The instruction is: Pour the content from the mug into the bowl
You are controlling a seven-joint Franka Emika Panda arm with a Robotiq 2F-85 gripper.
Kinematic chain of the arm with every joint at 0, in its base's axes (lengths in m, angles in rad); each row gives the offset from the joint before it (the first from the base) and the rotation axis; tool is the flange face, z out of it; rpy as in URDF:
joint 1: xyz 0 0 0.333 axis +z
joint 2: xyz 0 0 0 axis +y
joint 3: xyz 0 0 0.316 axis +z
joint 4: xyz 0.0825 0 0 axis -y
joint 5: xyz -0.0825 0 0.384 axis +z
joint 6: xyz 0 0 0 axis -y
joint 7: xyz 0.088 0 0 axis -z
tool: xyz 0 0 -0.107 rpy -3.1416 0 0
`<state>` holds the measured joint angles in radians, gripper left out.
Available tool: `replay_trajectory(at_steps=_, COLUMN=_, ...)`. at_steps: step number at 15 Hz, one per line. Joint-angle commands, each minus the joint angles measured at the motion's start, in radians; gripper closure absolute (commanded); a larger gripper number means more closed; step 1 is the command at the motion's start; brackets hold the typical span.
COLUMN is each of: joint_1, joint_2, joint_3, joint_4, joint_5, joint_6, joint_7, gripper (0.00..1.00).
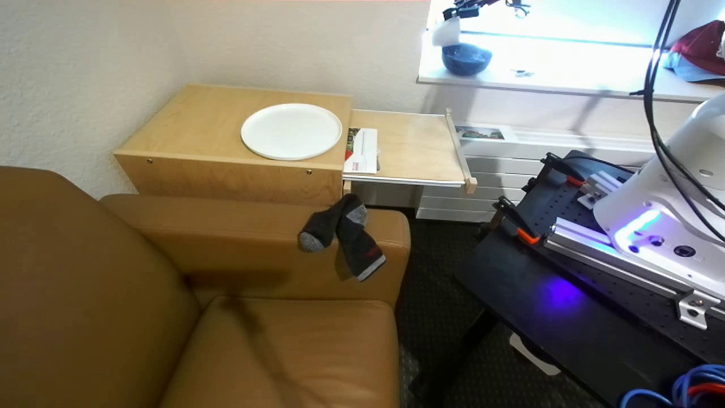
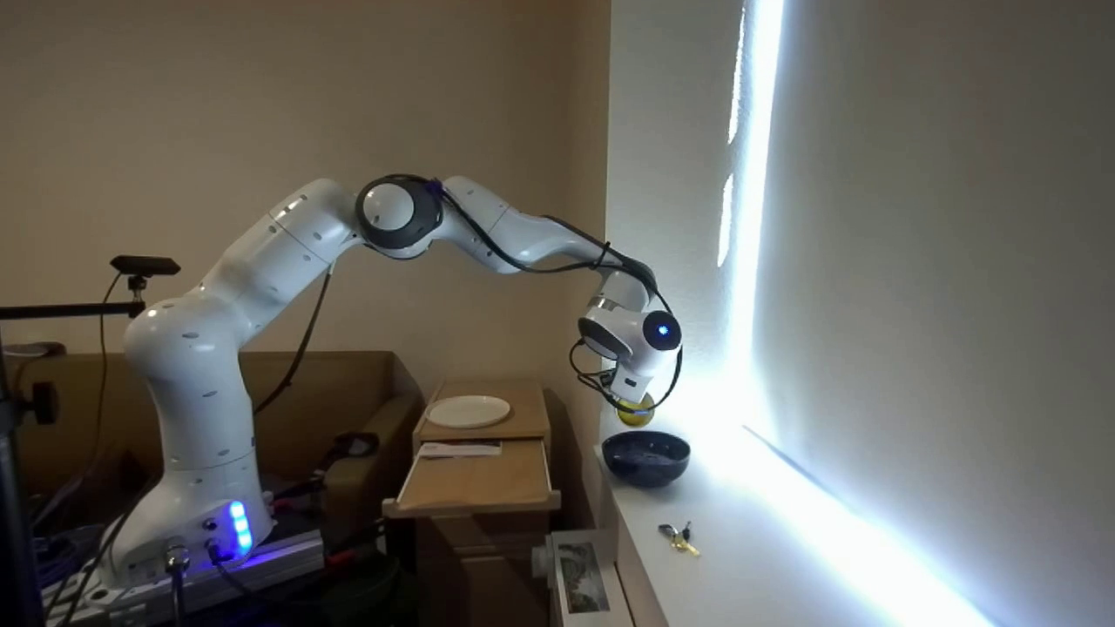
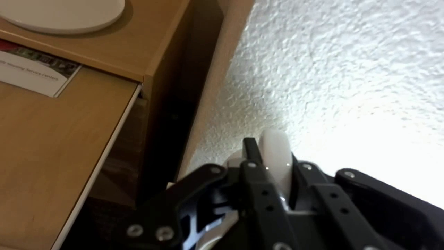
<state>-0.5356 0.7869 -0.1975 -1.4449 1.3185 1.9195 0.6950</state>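
Observation:
The white mug [image 1: 446,32] hangs tilted just above the blue bowl [image 1: 466,60] on the window sill. My gripper [image 1: 463,11] is above it, partly cut off by the picture's top. In an exterior view the mug [image 2: 636,411] shows a round yellow inside, tipped sideways over the dark bowl [image 2: 645,461]. In the wrist view my gripper [image 3: 273,154] is shut on the mug's pale handle [image 3: 277,152], one finger on each side. Most of the mug's body is hidden behind the fingers there, and the bowl is out of that view. I cannot see any content falling.
Keys [image 2: 679,538] lie on the sill [image 2: 662,514] near the bowl. A red cap [image 1: 699,52] is farther along. A white plate [image 1: 291,131] stands on a wooden cabinet with a pulled-out board [image 1: 408,141] below the sill. The wall is close beside the gripper.

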Motion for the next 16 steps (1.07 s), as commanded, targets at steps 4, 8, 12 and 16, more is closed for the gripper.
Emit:
replay_trajectory(at_steps=4, joint_1=-0.149, joint_2=0.121, joint_3=0.017, joint_4=0.134, joint_5=0.132, joint_6=-0.237, joint_7=-0.088, gripper=0.96)
replay_trajectory(at_steps=8, joint_1=-0.241, joint_2=0.174, joint_3=0.041, joint_4=0.206, joint_5=0.179, joint_6=-0.373, joint_7=-0.165, gripper=0.96)
replay_trajectory(at_steps=12, joint_1=-0.294, joint_2=0.228, joint_3=0.091, joint_4=0.259, joint_5=0.249, joint_6=-0.495, joint_7=-0.156, gripper=0.96)
replay_trajectory(at_steps=16, joint_1=-0.282, joint_2=0.262, joint_3=0.112, joint_4=0.262, joint_5=0.263, joint_6=-0.578, joint_7=-0.153, gripper=0.96)
